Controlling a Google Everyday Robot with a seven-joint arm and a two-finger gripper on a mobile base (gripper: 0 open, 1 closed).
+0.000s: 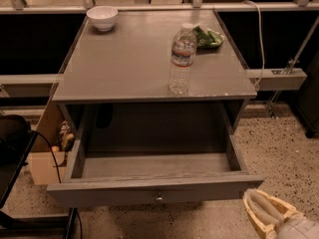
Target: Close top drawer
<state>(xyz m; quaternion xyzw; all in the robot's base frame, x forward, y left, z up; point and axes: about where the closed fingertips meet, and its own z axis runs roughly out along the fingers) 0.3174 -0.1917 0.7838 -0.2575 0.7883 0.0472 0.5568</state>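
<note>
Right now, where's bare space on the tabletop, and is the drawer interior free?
The tabletop is bare across left and centre, from the bowl at back-left to the front edge. Crowded on the right: water bottle, green packet behind it. The open top drawer looks empty inside. The gripper sits low, off the drawer's front-right corner.

gripper (260,209) sits in bottom right corner of the frame, tip angled toward upper left, white wrist (302,229) cropped by frame edge.
</note>
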